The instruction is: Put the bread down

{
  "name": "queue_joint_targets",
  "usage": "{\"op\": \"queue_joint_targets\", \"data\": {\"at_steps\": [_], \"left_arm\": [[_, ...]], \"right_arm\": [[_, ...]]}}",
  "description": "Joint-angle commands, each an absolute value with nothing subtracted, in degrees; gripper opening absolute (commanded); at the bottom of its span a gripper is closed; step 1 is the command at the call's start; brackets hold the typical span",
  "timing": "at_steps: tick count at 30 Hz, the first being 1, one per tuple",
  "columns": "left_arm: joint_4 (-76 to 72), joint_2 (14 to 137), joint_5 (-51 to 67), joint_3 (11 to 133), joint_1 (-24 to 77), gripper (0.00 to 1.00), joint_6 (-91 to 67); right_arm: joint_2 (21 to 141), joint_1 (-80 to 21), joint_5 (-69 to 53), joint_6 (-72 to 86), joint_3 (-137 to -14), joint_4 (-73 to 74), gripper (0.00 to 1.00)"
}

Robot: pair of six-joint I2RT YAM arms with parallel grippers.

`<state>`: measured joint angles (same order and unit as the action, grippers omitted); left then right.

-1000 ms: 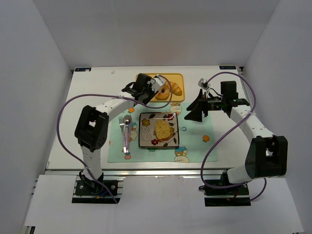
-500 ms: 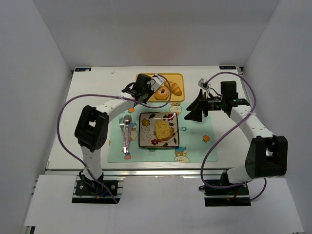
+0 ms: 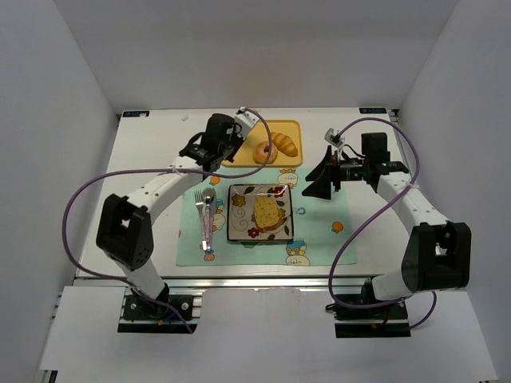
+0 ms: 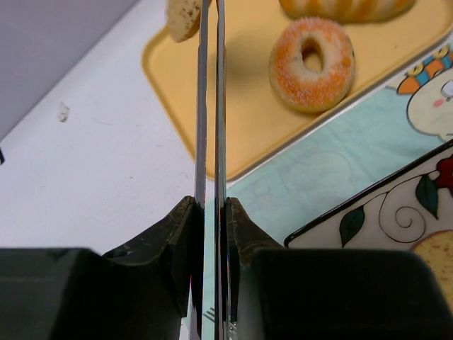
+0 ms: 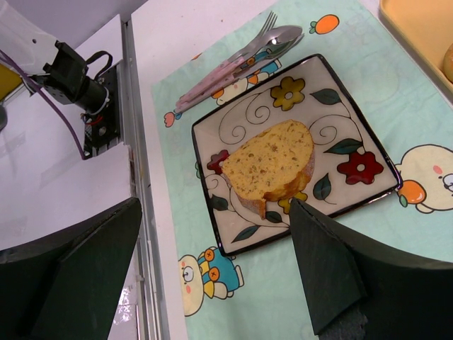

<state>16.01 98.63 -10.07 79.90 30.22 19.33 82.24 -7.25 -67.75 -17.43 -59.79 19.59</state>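
Our left gripper [image 4: 210,14] is shut tight. The small slice of bread [image 4: 184,18] looks pinched by one edge at its very tip. The slice hangs over the far left corner of the yellow tray [image 4: 248,113], at the far side of the table. The doughnut [image 4: 311,64] and the croissant [image 4: 347,7] lie on that tray, to the right of the slice. We leave them alone.

The big slice of bread [image 5: 272,159] already lies flat on the flowery plate [image 5: 233,127]. The plate sits nearer to us, on the green mat [image 5: 410,92]. Our right gripper [image 5: 212,212] is open wide and holds nothing. It hangs to the right of the plate.

We think the small slice is very light, dry and stiff, like toast. It will not bend, but it could crumble if we squeeze too hard. The brown crust looks like the firmest part to hold. Only a little bit of it is in our grip, so it may slip or turn if we move fast. We should carry it slowly and set it down low on the plate.
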Motion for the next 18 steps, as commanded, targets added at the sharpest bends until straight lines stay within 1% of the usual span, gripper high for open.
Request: {"op": "queue_joint_targets", "data": {"at_steps": [1, 4, 6, 9, 11, 15, 18], "left_arm": [[14.8, 91.2, -11.1, 78.8, 30.2, 0.11, 17.2], [15.9, 87.0, -9.8, 76.8, 30.2, 0.1, 14.9], [16.6, 84.7, -6.9, 74.5, 30.2, 0.1, 13.2], [19.4, 79.4, -2.7, 71.7, 30.2, 0.09, 8.9], [22.1, 76.4, -2.0, 68.3, 30.2, 0.08, 5.1], [25.8, 65.1, -1.1, 61.3, 30.2, 0.08, 0.7], [30.3, 60.0, 0.1, 58.2, 30.2, 0.07, -1.9]], "right_arm": [[81.4, -7.0, -69.7, -18.3, -60.6, 19.3, 0.89], [81.5, -7.0, -69.9, -18.2, -60.6, 19.3, 0.89], [81.4, -7.0, -69.9, -18.1, -60.7, 19.3, 0.89], [81.3, -7.0, -69.9, -18.1, -60.9, 19.4, 0.89], [81.1, -7.0, -69.8, -18.2, -60.9, 19.5, 0.89], [80.9, -7.0, -69.8, -18.1, -60.7, 19.6, 0.89], [81.2, -7.0, -70.0, -18.1, -60.7, 19.8, 0.89]]}}
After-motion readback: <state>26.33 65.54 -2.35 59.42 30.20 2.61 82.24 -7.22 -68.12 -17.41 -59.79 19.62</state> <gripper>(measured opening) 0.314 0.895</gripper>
